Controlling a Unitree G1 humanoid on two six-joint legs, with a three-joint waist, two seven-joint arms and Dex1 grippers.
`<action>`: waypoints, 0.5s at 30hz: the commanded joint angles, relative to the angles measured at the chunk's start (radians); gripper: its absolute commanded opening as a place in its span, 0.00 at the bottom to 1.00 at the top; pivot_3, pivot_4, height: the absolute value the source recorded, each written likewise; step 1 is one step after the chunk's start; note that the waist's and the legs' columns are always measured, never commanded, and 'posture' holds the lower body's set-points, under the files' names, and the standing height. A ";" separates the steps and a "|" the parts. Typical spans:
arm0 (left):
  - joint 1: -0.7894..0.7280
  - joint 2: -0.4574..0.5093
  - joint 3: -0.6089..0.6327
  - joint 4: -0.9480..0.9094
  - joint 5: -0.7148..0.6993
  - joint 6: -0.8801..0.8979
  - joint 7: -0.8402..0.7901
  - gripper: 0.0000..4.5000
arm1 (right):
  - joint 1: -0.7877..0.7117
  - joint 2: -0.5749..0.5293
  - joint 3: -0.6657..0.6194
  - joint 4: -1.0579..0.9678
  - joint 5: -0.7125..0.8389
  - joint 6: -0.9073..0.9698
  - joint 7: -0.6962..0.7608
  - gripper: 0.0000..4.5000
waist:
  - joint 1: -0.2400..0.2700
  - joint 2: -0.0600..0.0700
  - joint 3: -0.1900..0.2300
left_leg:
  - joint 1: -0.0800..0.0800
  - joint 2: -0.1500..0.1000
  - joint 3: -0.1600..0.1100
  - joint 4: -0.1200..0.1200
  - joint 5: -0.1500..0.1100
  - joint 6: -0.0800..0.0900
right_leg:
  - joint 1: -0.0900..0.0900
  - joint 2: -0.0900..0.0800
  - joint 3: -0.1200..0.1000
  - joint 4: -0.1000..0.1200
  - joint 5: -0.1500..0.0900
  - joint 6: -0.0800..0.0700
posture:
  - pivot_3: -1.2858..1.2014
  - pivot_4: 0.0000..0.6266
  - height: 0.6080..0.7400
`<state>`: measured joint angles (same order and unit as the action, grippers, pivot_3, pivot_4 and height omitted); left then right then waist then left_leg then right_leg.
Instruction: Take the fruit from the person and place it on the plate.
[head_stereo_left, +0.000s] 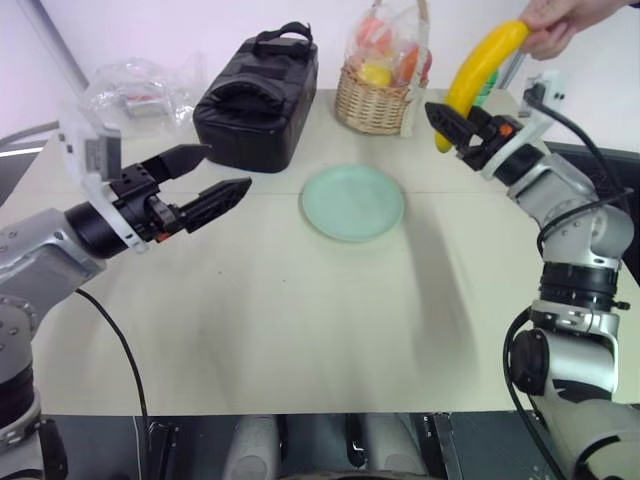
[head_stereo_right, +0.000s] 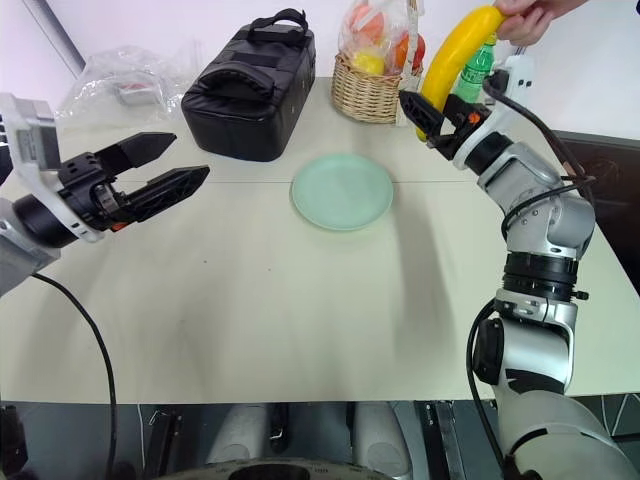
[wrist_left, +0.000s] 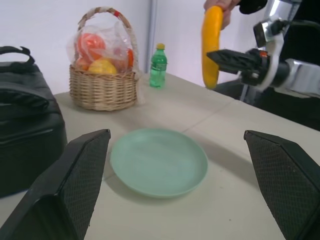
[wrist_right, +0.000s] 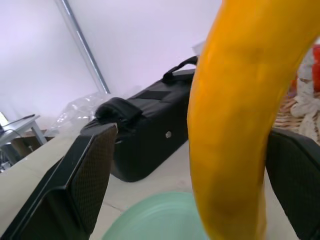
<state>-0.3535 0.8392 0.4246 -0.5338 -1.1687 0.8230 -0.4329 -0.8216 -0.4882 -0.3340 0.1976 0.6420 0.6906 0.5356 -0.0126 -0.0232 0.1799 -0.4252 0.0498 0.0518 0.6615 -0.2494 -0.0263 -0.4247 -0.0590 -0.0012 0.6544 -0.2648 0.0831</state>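
A person's hand (head_stereo_left: 558, 24) at the far right holds the fruit, a long yellow banana (head_stereo_left: 484, 70), by its upper end, so it hangs slanted above the table. My right gripper (head_stereo_left: 446, 126) is open around the banana's lower end. In the right wrist view the banana (wrist_right: 235, 120) stands between the two spread fingers (wrist_right: 87, 175), with a gap on at least one side. The pale green plate (head_stereo_left: 352, 203) lies bare at the table's middle, below and left of the banana. On the left, my left gripper (head_stereo_left: 226, 168) hovers open and empty, pointing toward the plate.
A black bag (head_stereo_left: 258, 95) sits behind the plate to the left. A wicker basket (head_stereo_left: 372, 103) of bagged fruits stands behind the plate, with a green bottle (wrist_left: 158, 67) beside it. Crumpled clear plastic (head_stereo_left: 135, 85) lies at the far left.
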 joint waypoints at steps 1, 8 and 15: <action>-0.024 0.001 0.013 -0.020 -0.003 -0.029 -0.002 1.00 | -0.058 -0.001 -0.005 -0.008 0.006 -0.021 -0.002 1.00 | -0.002 0.000 0.000 | 0.000 0.000 0.000 0.000 0.000 0.000 | 0.000 0.000 0.000 0.000 0.000 0.000 | 0.52 0.24 1.00; -0.021 0.005 0.017 -0.019 0.004 -0.035 0.000 1.00 | -0.103 0.001 0.003 0.081 -0.026 -0.063 0.000 0.60 | -0.001 0.000 0.000 | 0.000 0.000 0.000 0.000 0.000 0.000 | 0.000 0.001 0.000 0.000 0.000 0.000 | 0.52 0.24 1.00; -0.003 0.006 0.027 -0.031 0.001 -0.035 0.013 1.00 | -0.116 0.007 0.011 0.082 -0.019 -0.055 0.017 0.25 | -0.001 0.000 0.000 | 0.000 0.000 0.000 0.000 0.000 0.000 | 0.000 0.001 0.000 0.000 0.000 0.000 | 0.52 0.24 1.00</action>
<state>-0.3552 0.8388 0.4168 -0.5329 -1.1665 0.8136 -0.4266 -0.9000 -0.4799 -0.3191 0.2991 0.6103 0.6432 0.5403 -0.0135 -0.0231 0.1800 -0.4254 0.0502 0.0517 0.6613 -0.2494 -0.0263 -0.4250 -0.0583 -0.0010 0.6540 -0.2648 0.0830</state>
